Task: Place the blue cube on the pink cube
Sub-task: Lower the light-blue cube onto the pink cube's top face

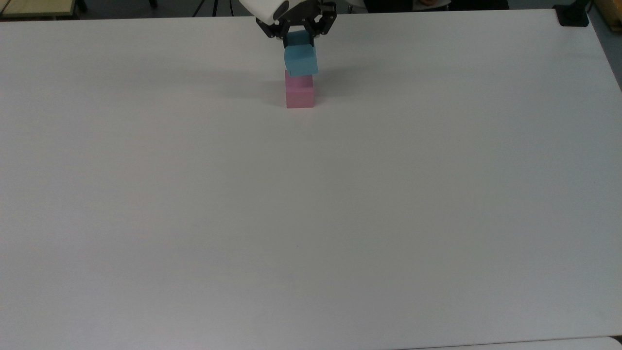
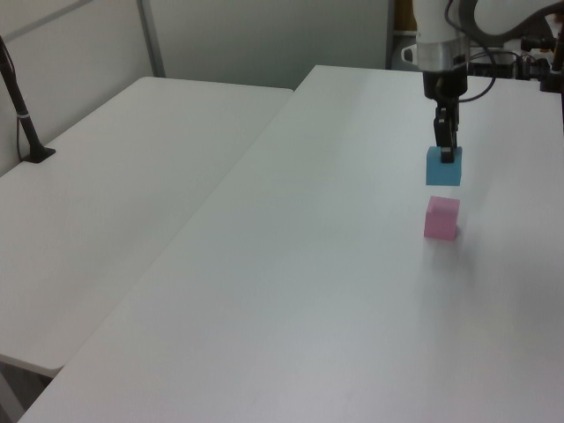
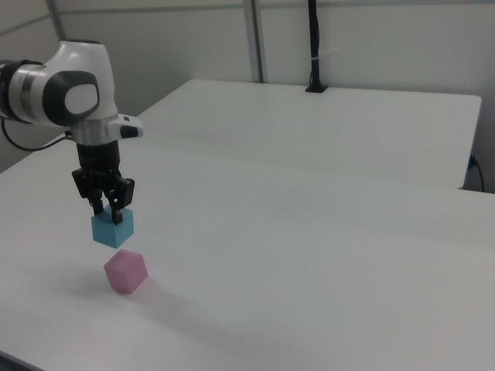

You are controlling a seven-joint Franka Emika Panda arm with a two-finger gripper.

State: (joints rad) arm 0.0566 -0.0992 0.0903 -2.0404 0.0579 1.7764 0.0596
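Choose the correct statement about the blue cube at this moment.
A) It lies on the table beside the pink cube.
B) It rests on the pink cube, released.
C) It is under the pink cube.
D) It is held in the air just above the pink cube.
D: the pincer grips the blue cube, and the left and right views show a gap between it and the pink cube below.

The white table lies open on all sides of the pink cube, the one thing standing on it. Directly above that cube the way is taken by the gripper, closed on the blue cube, with a narrow gap of air between the two cubes in the left view. A black post stands well apart on the neighbouring table.
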